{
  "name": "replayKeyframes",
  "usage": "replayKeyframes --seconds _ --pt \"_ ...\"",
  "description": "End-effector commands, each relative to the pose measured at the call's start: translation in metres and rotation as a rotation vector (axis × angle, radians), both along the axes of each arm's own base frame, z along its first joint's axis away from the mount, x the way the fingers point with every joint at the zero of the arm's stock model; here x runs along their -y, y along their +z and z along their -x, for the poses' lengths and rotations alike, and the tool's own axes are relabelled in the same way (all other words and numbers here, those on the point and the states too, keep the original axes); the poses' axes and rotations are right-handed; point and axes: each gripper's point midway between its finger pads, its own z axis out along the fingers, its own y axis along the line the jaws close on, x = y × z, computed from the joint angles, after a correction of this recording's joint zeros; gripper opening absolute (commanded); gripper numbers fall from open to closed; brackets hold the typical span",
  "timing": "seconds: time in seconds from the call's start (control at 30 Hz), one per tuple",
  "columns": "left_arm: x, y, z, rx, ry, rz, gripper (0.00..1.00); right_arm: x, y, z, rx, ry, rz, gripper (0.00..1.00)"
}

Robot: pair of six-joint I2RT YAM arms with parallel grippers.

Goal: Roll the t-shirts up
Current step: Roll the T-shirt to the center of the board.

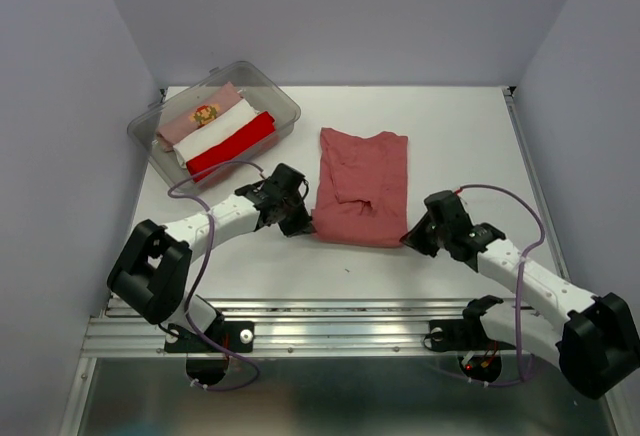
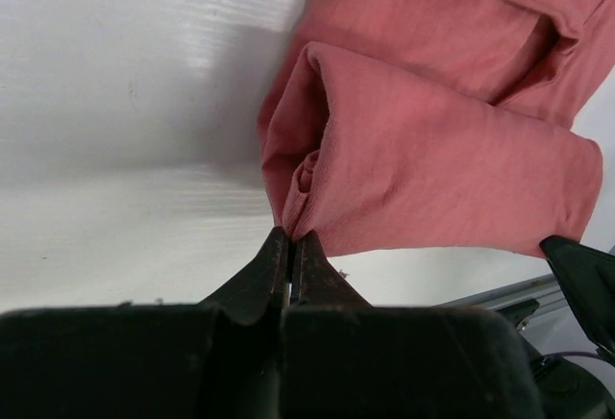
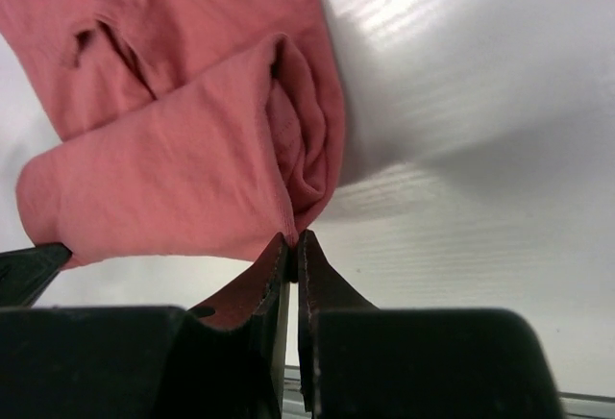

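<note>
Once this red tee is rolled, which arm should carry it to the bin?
Left, likely: the left gripper pinches a near corner of the red tee, and the bin sits far left; the right gripper would have to reach across.

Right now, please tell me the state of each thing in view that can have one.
brick-red t-shirt: folded narrow, lying flat, near end curled into a first roll.
left gripper: shut on the shirt's near left corner.
right gripper: shut on its near right corner.
clear bin: open on top, three bundles inside.
pink bundle, white bundle, bright red bundle: packed side by side.
</note>
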Motion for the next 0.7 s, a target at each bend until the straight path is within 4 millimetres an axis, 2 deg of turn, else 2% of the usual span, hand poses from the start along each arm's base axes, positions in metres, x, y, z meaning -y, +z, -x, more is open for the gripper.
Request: replayKeyframes --seconds 0.0,0.13,0.27,0.43,0.67 --pt "-0.005 -0.005 0.018 -0.016 -0.032 -0.002 0.0 -0.001 -0.007 0.016 -0.03 0.013 -0.048 0.01" --pt "-0.003 -0.003 0.032 -0.024 -0.035 0.018 0.0 0.001 -0.012 0.029 -0.06 0.007 -0.065 0.01" --pt "-0.005 -0.004 0.043 -0.048 -0.039 0.013 0.0 -0.001 -0.005 0.035 -0.067 0.011 -0.091 0.01" --pt "-0.005 0.001 0.041 -0.048 -0.041 -0.001 0.0 0.001 0.008 0.02 -0.027 -0.017 -0.067 0.01" --pt "0.004 0.01 0.029 -0.063 -0.054 0.007 0.0 0.001 0.02 0.002 -0.003 -0.025 -0.026 0.01"
